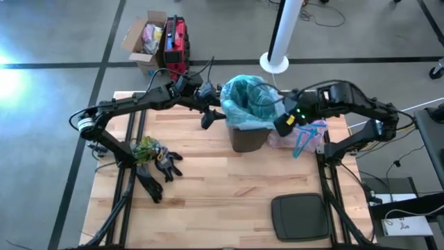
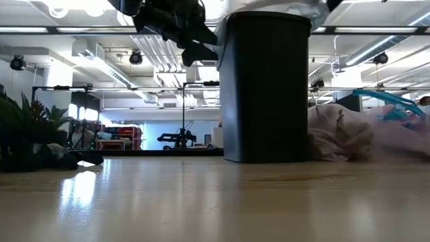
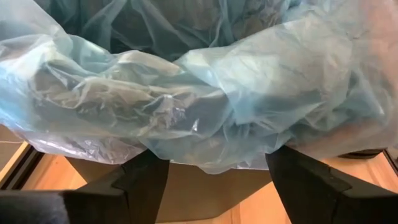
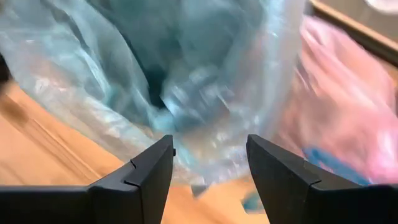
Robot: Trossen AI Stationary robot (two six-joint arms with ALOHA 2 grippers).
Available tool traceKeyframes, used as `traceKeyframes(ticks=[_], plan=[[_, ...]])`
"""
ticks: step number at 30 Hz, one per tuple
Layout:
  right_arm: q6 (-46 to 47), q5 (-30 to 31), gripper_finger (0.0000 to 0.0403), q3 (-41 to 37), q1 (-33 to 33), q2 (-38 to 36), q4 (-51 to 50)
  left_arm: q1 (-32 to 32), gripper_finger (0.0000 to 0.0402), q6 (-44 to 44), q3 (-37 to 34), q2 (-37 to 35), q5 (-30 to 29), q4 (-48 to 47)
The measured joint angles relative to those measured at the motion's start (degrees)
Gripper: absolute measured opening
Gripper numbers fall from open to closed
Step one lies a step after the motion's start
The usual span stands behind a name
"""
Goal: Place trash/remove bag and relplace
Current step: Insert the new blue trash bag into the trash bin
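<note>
Gloves (image 1: 158, 173) and a plant (image 1: 145, 147) sit at the desk's (image 1: 208, 201) 9 o'clock. Left gripper (image 1: 216, 117) hangs open at the bin's (image 1: 247, 137) 9 o'clock, fingers apart beside the blue bag (image 1: 251, 101) lining it. Right gripper (image 1: 284, 119) at 3 o'clock, open, holding nothing. Pink bag (image 1: 305, 135) lies crumpled just right of the bin, and a lid (image 1: 300, 215) sits at the desk's 5 o'clock.

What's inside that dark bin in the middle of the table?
A light blue plastic bag lines the bin, its edge draped over the rim. Whatever lies beneath the bag's folds is hidden.
</note>
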Motion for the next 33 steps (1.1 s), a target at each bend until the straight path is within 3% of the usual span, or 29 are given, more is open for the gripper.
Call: traceKeyframes(ticks=[9, 15, 20, 24, 33], plan=[[4.1, 4.8, 0.019, -0.6, 3.9, -0.7, -0.5, -0.4, 0.0254, -0.1, -0.1, -0.1, 0.0, -0.1], [4.1, 4.5, 0.019, -4.6, 5.5, -0.3, -0.4, -0.7, 0.0248, 1.4, -1.4, -0.2, 0.2, -1.3], [5.9, 3.0, 0.019, -8.7, 7.5, -0.5, -0.2, -0.9, 0.024, 1.6, -2.9, -0.6, 6.9, -3.4], [6.7, 3.2, 0.019, -11.0, 7.7, -0.9, 2.0, -1.8, 0.0232, 2.9, -4.7, -1.0, 7.4, -3.1], [4.7, 4.2, 0.019, -11.0, 7.7, -1.3, 6.7, -2.1, 0.0228, 9.2, -5.3, -3.7, -0.9, -2.7]])
